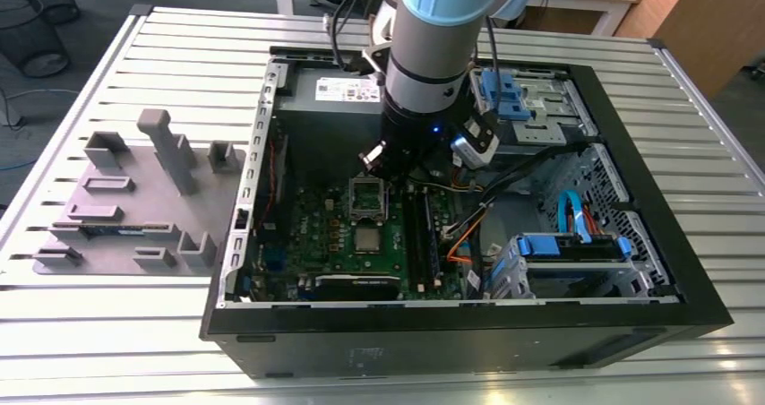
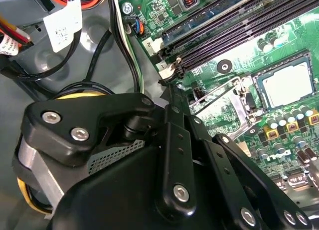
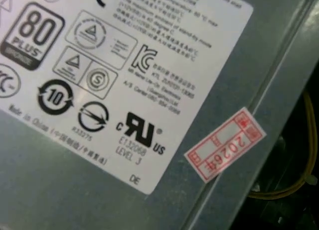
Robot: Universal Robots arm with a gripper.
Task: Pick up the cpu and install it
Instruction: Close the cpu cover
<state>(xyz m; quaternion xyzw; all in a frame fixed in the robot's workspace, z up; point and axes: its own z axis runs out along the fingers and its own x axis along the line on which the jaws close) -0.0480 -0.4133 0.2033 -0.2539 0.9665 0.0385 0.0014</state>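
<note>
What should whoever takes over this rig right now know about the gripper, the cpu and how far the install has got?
Gripper: low inside the open computer case, over the motherboard close to the socket. It is shut, with nothing in it.
Cpu: lies flat in the socket on the motherboard, apart from the gripper, silvery top up.
Socket lid: swung open, not over the cpu.
Done: the cpu appears to be seated in its socket.
Left: the lid is not yet closed over it.
</note>
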